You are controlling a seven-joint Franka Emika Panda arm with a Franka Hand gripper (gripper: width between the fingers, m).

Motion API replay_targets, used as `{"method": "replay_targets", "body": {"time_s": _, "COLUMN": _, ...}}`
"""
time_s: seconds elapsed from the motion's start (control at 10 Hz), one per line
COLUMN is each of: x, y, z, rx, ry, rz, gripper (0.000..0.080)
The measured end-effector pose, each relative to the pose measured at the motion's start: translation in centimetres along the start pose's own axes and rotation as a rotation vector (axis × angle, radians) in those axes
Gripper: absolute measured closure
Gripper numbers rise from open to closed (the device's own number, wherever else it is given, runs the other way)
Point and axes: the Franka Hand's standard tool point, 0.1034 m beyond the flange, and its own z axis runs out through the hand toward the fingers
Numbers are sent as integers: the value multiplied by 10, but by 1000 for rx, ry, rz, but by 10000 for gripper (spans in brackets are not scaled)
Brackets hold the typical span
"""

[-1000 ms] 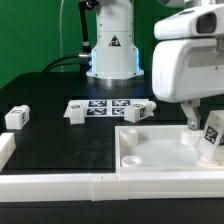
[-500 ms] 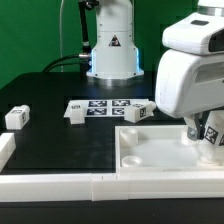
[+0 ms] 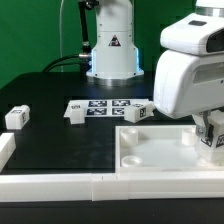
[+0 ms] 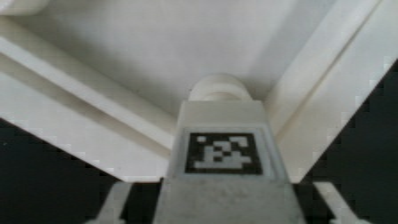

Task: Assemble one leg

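The end effector (image 3: 212,136) grasps one leg (image 4: 224,150) between its two fingers, over the large white panel (image 3: 150,152) at the exterior view's right. In the wrist view the leg sits squarely in the grip, its black-and-white tag facing the camera and its rounded end pointing toward the panel's surface. Three more legs (image 3: 17,117) (image 3: 77,111) (image 3: 139,113) lie on the black tabletop (image 3: 60,145), two of them flanking the marker board (image 3: 108,105).

White arm (image 3: 190,80), grey gripper (image 3: 211,136), triangular warning sticker (image 3: 114,42).
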Motion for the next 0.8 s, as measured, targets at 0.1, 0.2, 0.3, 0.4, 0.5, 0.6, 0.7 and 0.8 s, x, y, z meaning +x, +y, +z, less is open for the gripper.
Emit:
{"method": "replay_targets", "body": {"time_s": 0.1, "x": 0, "y": 0, "z": 0, "rx": 1, "ry": 0, "rz": 26, "gripper": 507}}
{"method": "replay_targets", "body": {"time_s": 0.2, "x": 0, "y": 0, "z": 0, "rx": 2, "ry": 0, "rz": 39, "gripper": 507}}
{"method": "replay_targets", "body": {"time_s": 0.3, "x": 0, "y": 0, "z": 0, "rx": 2, "ry": 1, "rz": 84, "gripper": 507}}
{"method": "replay_targets", "body": {"time_s": 0.4, "x": 1, "y": 0, "z": 0, "rx": 7, "ry": 22, "rz": 248, "gripper": 507}}
{"method": "replay_targets", "body": {"time_s": 0.5, "x": 0, "y": 0, "z": 1, "rx": 6, "ry": 38, "rz": 394, "gripper": 507}}
{"method": "replay_targets", "body": {"time_s": 0.6, "x": -1, "y": -1, "z": 1, "rx": 6, "ry": 59, "rz": 509, "gripper": 506}}
{"method": "replay_targets", "body": {"time_s": 0.7, "x": 0, "y": -1, "z": 1, "rx": 8, "ry": 79, "rz": 581, "gripper": 506}}
{"method": "replay_targets", "body": {"time_s": 0.8, "x": 1, "y": 0, "z": 2, "rx": 16, "ry": 107, "rz": 693, "gripper": 506}}
